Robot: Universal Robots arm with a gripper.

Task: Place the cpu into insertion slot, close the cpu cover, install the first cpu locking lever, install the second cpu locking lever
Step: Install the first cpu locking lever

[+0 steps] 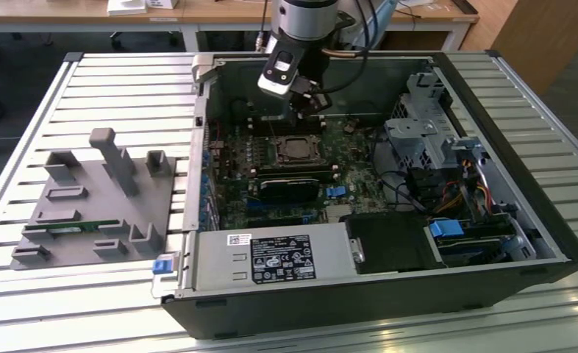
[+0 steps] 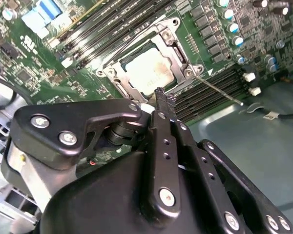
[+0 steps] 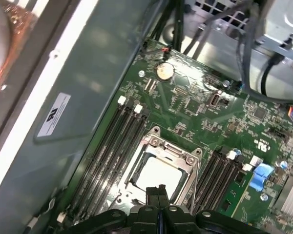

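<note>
Silver-grey cpu [image 2: 149, 68]: seated in insertion slot [image 2: 121, 62], cpu cover [image 2: 178, 48] lying down over it. Locking lever [image 2: 219, 90]: rod angled out free, seemingly unlatched; levers judged outstanding. Gripper [image 2: 163, 100]: fingers pinched together, empty, just beside the cover.

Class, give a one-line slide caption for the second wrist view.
Shut tool beside the cpu cover, which lies over the cpu.

Slatted table [image 1: 122, 88], computer case [image 1: 368, 305], grey fixture [image 1: 73, 220]
</note>
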